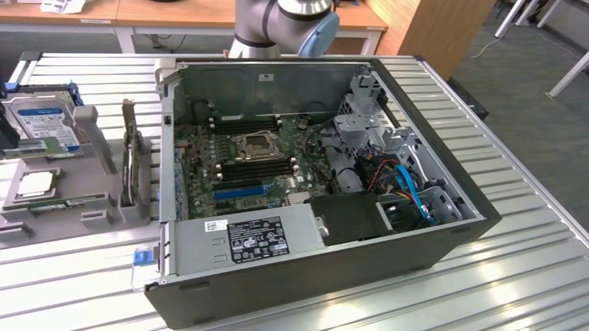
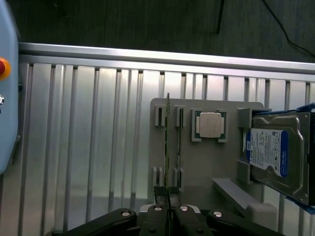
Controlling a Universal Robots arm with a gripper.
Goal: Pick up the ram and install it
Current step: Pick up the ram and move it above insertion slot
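The end effector (image 2: pixel 167 196) hangs above a grey holder (image 2: pixel 206 162) on the slatted surface (image 2: pixel 88 137), its fingertips slightly apart. Beneath it, in line with the fingertips, the ram (image 2: pixel 167 142) stands on edge in the holder, with a second stick (image 2: pixel 179 137) just beside it. Further out on that side sit a square processor chip (image 2: pixel 210 124) in its recess and a blue-labelled hard drive (image 2: pixel 273 155), cut off by the frame. The ram shows edge-on only, its near end hidden behind the fingertips. The open computer case (image 1: pixel 432 241) holds a motherboard (image 1: pixel 276 148), dark memory slots (image 1: pixel 247 167), a labelled power supply (image 1: pixel 244 238) and blue cables (image 1: pixel 410 189).
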